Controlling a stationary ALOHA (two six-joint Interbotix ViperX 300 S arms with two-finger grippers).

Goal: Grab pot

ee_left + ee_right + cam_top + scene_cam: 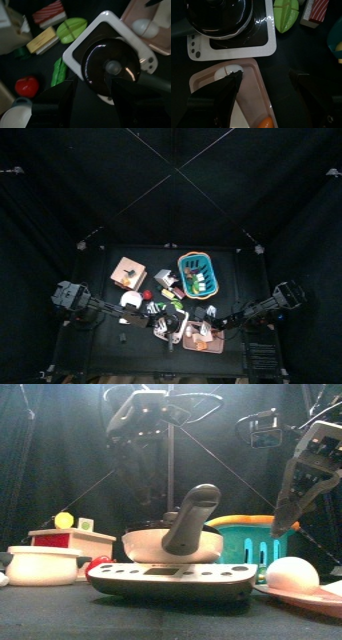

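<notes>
The pot is small and round, with a pale rim and a dark handle that sticks up. It stands on a white toy stove at the middle front of the table. In the left wrist view its dark lid lies just beyond my left gripper, which is open and empty above it. My right gripper is open and empty over a pink tray; the pot is farther off. In the front view the right gripper hangs to the pot's right.
The oval teal basket stands behind right of the pot. The pink tray holds a white egg. A white bowl, a red-striped box, a tomato and green pieces crowd the left.
</notes>
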